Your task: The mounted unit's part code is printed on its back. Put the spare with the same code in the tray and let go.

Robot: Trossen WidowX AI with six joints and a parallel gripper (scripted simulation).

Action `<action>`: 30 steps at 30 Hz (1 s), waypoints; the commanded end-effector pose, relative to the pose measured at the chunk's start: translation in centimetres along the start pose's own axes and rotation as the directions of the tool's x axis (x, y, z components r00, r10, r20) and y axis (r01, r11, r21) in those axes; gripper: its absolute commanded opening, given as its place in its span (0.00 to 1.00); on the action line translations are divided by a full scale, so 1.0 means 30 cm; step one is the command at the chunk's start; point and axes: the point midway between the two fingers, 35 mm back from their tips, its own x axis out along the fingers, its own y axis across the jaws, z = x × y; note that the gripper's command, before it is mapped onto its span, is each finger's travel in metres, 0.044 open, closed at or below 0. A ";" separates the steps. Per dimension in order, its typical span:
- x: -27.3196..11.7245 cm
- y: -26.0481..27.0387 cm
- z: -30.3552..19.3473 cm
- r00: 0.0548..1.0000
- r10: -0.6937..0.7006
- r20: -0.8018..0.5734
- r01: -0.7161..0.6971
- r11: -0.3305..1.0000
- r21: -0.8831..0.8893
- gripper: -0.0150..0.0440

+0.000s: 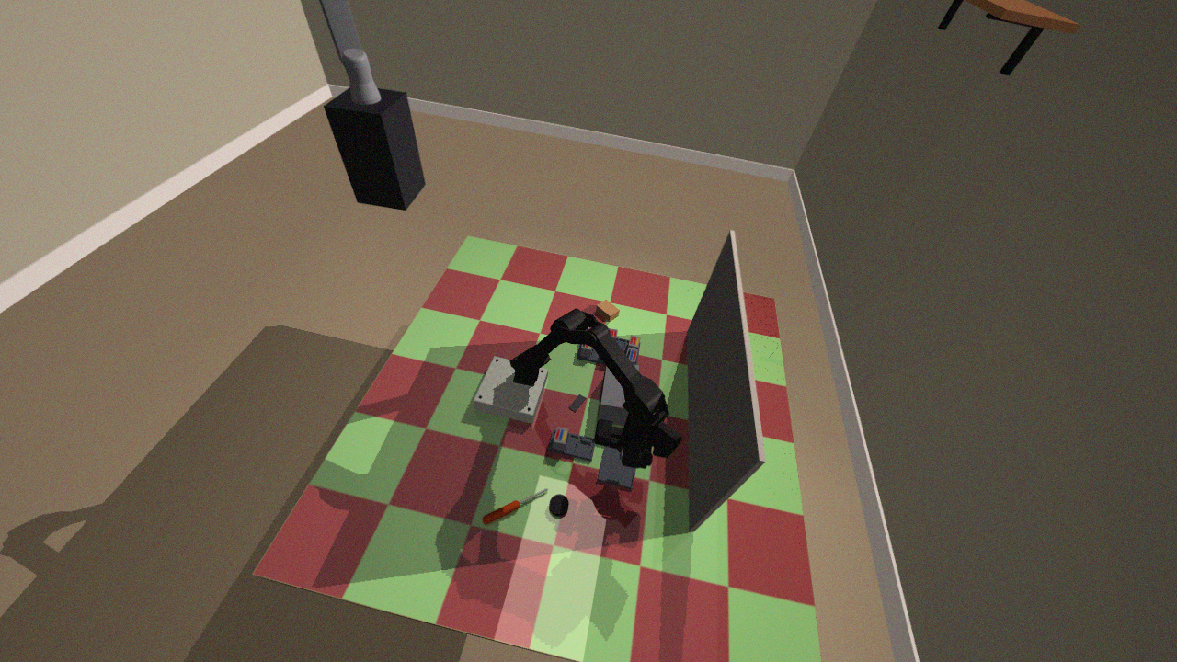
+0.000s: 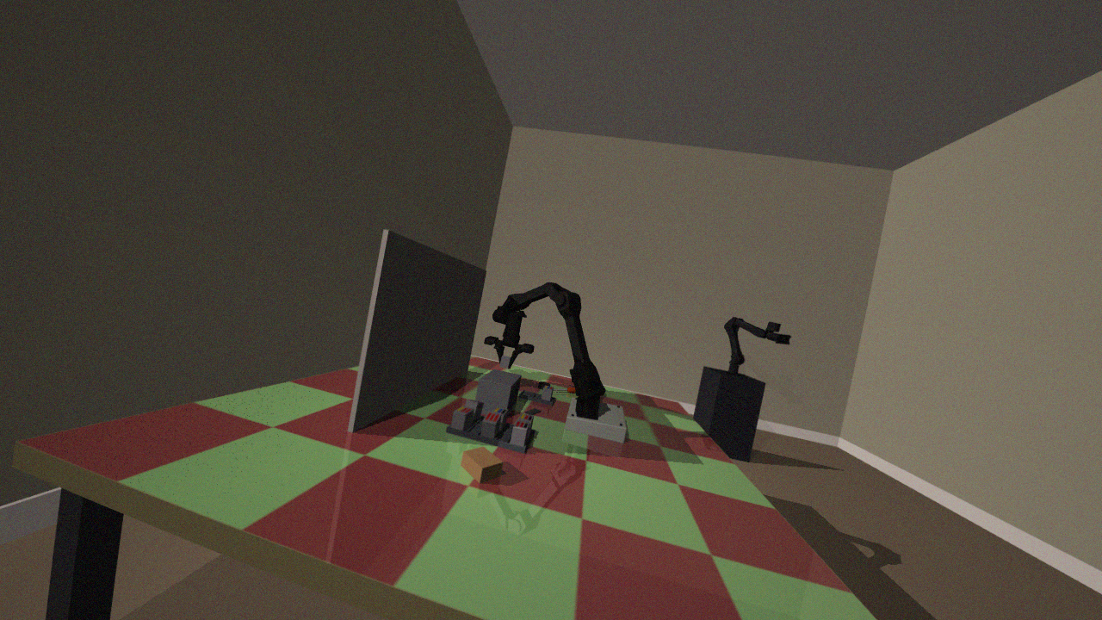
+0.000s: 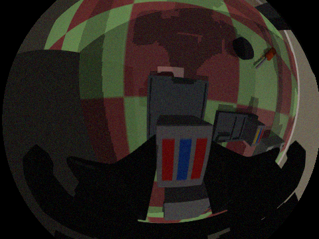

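Note:
My gripper (image 2: 505, 357) (image 3: 177, 138) points down and is shut on a grey unit (image 3: 184, 133) with red, blue and red stripes. The unit is held in the air; in the wrist view it covers the near part of the dark flat tray (image 1: 615, 471) (image 3: 177, 96). The tray's visible part is empty. A small dark holder (image 1: 580, 449) (image 3: 228, 127) beside the tray carries a unit (image 1: 560, 435) (image 3: 258, 135) with coloured stripes. The rack (image 2: 504, 442) at the other end carries several grey striped units (image 2: 492, 422). No code is readable.
A tall dark panel (image 1: 724, 386) (image 2: 424, 331) stands beside the arm. A grey box (image 1: 612, 394) (image 2: 499, 389) stands between rack and tray. An orange block (image 1: 607, 311) (image 2: 481, 464), a screwdriver (image 1: 500, 512) (image 3: 270, 54) and a black round object (image 1: 558, 505) (image 3: 243, 48) lie on the table.

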 end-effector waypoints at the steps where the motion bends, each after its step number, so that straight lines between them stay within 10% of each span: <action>1: 0.013 -0.002 0.000 1.000 -0.003 0.001 0.003 1.000 0.005 0.25; 30: 0.087 -0.007 -0.004 1.000 -0.003 0.001 0.003 1.000 0.005 0.25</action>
